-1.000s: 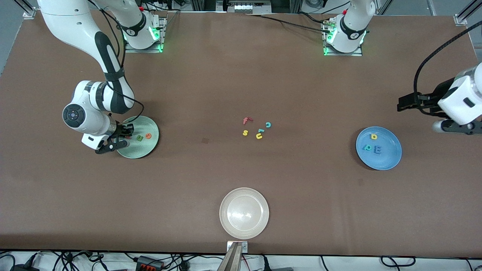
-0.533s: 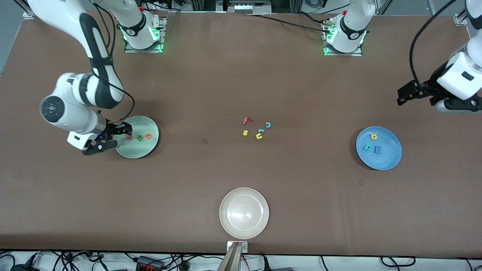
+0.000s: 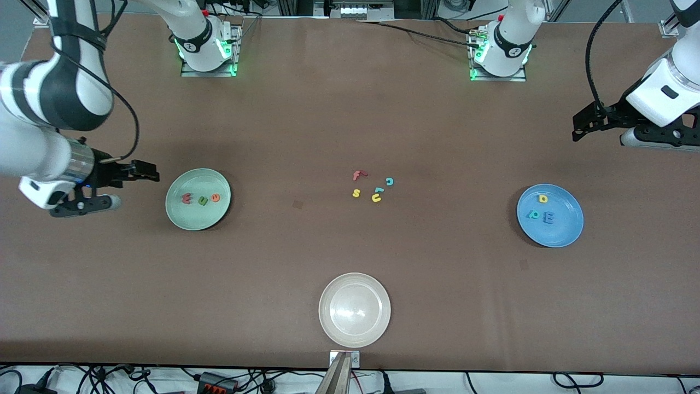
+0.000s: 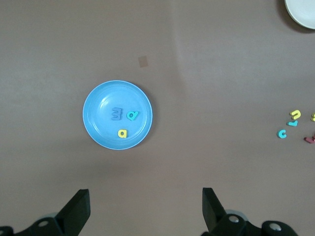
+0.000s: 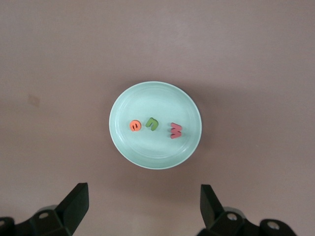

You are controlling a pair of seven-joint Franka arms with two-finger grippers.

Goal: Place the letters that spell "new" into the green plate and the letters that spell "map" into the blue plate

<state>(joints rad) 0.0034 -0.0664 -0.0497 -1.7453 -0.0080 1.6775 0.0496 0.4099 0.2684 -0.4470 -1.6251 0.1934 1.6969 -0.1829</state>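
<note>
I take the green plate (image 3: 198, 198) as my landmark, and nearest the front camera sits the whitish plate (image 3: 355, 310), closer to that camera than the green plate and toward the left arm's end from it, close to the desk (image 3: 350, 109) edge, with bare brown surface all round it. My right claw (image 3: 143, 174) hangs over bare desk just beside the green plate on the right arm's end, jaws spread wide and holding nothing; much of that arm runs off the picture's edge, and in my right wrist view only the two dark fingertips (image 5: 74, 204) show, cut off below. In the green plate lie the salmon "w" (image 5: 175, 130), the olive "n" (image 5: 152, 124) and the orange "e" (image 5: 135, 126) in a row, none touching the rim. Toward the left arm's end from the green plate, a loose cluster of leftover letters (image 3: 373, 186) lies in mid-desk, too small to read surely. Well apart from the green plate, at the left arm's end, the blue plate (image 3: 569, 230) holds the blue "m" (image 4: 116, 114), the teal "p" (image 4: 132, 115) and the yellow "a" (image 4: 122, 132). My left claw (image 3: 581, 125) waits in the air over bare desk near that plate, jaws wide and empty, its arm partly cut off at the edge.
</note>
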